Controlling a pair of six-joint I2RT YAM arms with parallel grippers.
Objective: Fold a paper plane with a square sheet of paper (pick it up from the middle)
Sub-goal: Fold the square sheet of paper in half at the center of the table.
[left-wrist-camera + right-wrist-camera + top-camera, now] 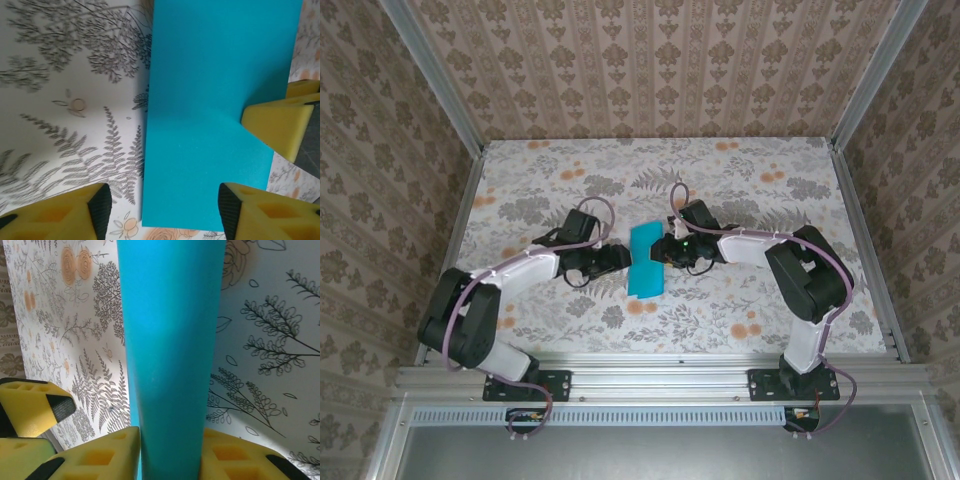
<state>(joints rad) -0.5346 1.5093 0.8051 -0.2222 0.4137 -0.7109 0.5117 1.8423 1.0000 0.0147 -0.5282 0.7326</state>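
Square sheet of paper (647, 262), single, loose between two right fingers (100, 455); two left fingers (60, 217) wide apart.

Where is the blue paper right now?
In the top view the blue paper lies in the middle of the table, between the left gripper on its left and the right gripper on its right, which is open around its edge.
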